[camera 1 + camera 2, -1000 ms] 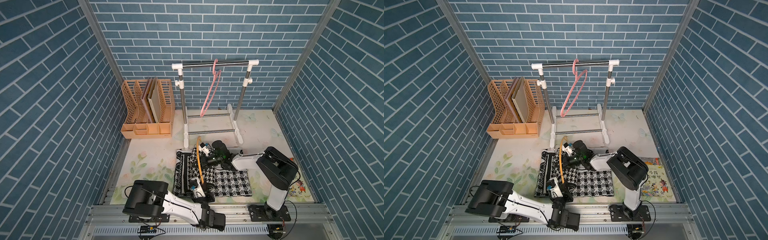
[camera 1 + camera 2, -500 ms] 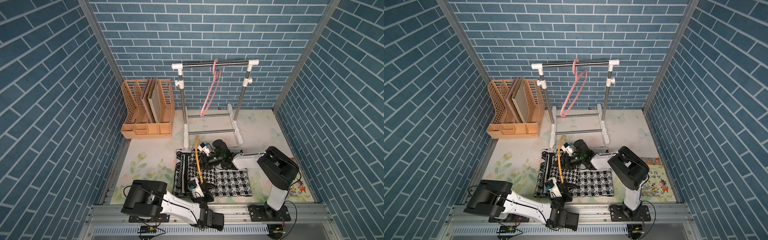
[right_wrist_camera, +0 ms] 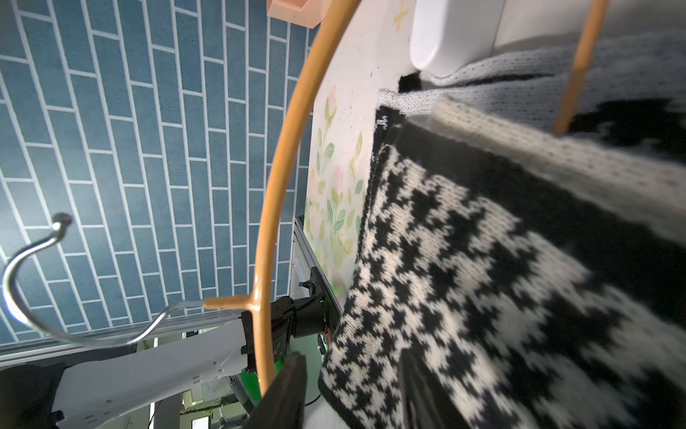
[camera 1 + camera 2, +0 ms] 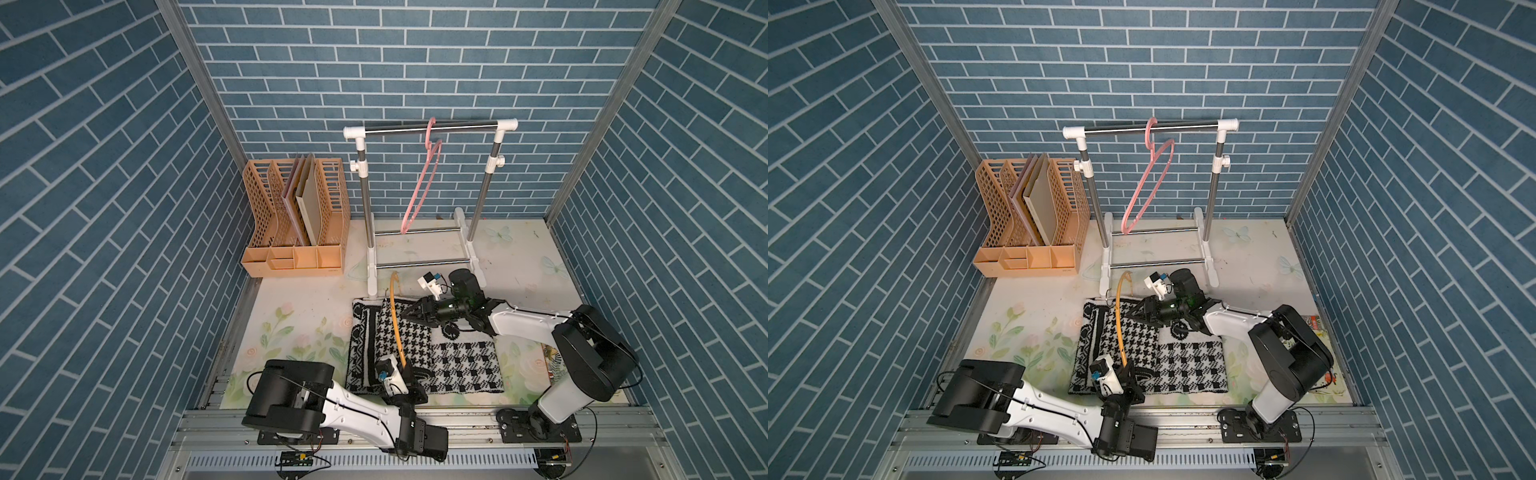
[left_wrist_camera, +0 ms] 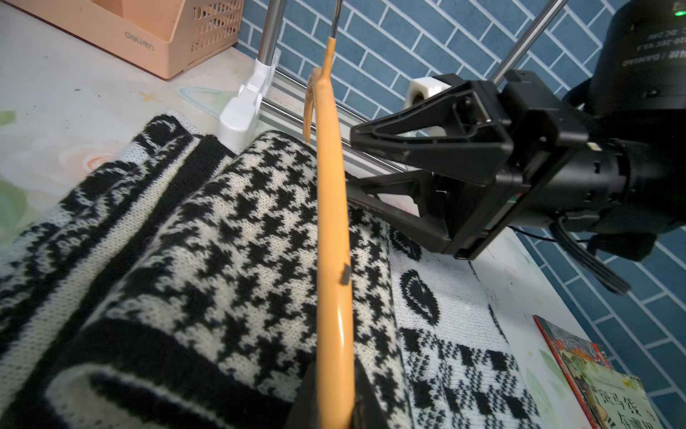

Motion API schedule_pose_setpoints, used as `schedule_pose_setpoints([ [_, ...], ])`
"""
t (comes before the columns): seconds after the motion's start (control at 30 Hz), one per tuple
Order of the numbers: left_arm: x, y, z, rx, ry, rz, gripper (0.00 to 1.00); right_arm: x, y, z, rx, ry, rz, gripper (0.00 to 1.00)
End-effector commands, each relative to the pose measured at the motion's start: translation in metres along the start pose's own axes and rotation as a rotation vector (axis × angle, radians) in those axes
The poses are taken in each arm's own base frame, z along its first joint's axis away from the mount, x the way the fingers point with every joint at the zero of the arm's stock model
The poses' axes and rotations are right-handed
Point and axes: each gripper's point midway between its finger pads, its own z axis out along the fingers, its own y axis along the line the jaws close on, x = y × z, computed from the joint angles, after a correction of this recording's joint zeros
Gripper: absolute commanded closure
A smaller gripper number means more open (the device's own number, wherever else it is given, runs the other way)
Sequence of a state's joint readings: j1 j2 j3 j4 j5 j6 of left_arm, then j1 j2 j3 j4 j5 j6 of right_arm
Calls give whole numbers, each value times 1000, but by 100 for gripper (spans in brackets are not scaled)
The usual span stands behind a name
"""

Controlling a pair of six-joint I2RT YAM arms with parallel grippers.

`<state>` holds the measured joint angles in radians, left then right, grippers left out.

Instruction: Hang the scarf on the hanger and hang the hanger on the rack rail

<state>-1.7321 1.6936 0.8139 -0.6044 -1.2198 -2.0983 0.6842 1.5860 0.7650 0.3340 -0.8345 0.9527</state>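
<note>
The black-and-white patterned scarf (image 4: 457, 361) (image 4: 1183, 361) lies on the table, its houndstooth part (image 5: 222, 241) (image 3: 464, 278) raised in a fold beside the hanger. The orange hanger (image 4: 397, 328) (image 4: 1119, 328) (image 5: 332, 223) (image 3: 274, 208) stands on edge over the scarf, metal hook toward the rail. My left gripper (image 4: 405, 370) (image 4: 1127, 368) (image 5: 334, 408) is shut on its near end. My right gripper (image 4: 405, 315) (image 4: 1129, 313) (image 5: 356, 158) (image 3: 352, 393) is open at the scarf's far edge. Its jaws are apart, with nothing between them.
A white clothes rail (image 4: 428, 126) (image 4: 1150, 124) stands behind the scarf with a pink hanger (image 4: 419, 183) (image 4: 1150, 183) on its bar. A tan file organizer (image 4: 295, 220) (image 4: 1030, 216) is at the back left. A picture book (image 4: 548, 361) (image 5: 601, 379) lies at the right.
My right gripper was shut at the scarf's far edge and now stands open further back and to the right, a little higher. The left gripper still holds the hanger there.
</note>
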Motion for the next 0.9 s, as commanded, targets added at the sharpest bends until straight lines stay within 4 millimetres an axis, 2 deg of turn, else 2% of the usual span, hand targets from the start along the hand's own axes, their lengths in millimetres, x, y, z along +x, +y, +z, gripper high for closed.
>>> schedule_pose_setpoints([
  [0.0,61,-22,-161,402,384,-351,100,-9,27,-20,-28,-64,-113,38],
  [0.07,61,-22,-161,400,383,-348,100,-9,43,-27,-61,-75,-153,34],
  [0.13,61,-22,-161,394,386,-345,100,-8,48,-27,-55,-75,-180,32],
  [0.2,60,-22,-162,390,382,-332,100,-5,44,-19,-7,-54,-205,32],
  [0.33,58,-25,-161,384,374,-321,100,7,27,10,115,36,-211,36],
  [0.5,58,-27,-160,375,367,-317,100,7,27,26,167,38,-230,40],
  [0.63,56,-27,-159,375,366,-307,100,10,21,29,182,54,-228,52],
  [0.87,57,-29,-160,366,370,-269,100,12,25,30,124,42,-211,88],
])
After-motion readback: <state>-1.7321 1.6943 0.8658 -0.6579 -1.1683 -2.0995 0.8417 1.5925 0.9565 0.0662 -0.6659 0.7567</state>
